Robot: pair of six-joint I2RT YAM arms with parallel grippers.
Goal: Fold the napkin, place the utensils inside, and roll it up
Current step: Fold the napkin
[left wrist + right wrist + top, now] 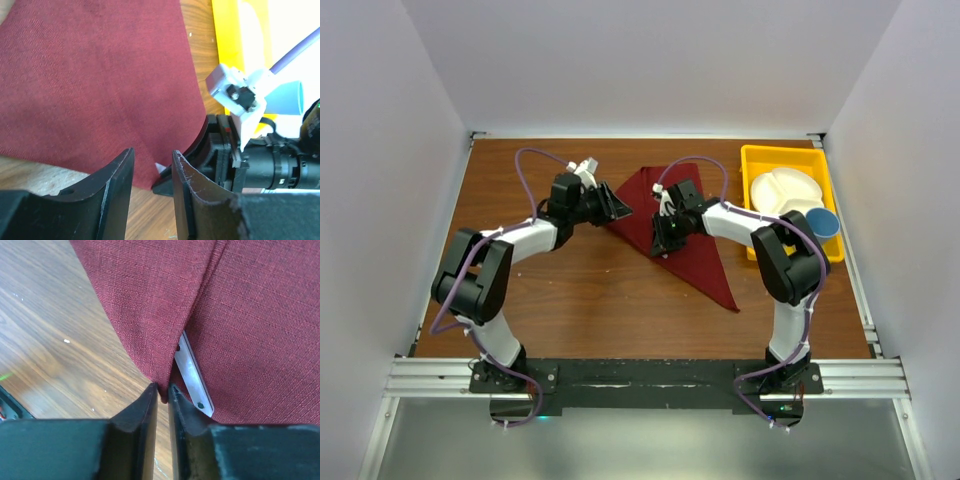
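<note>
Right end effector [161, 392] tight on napkin [260, 305] fold, forearm slanted leftward.

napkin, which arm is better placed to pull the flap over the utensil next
Right. The right gripper is shut on a napkin flap beside the utensil. The left gripper is open at the cloth's edge, gripping nothing.

No readable text, labels, brands, numbers or signs in any view. Plain napkin [698, 262]; utensil [193, 374] bare metal, unmarked; tray [780, 152] unlabelled.
</note>
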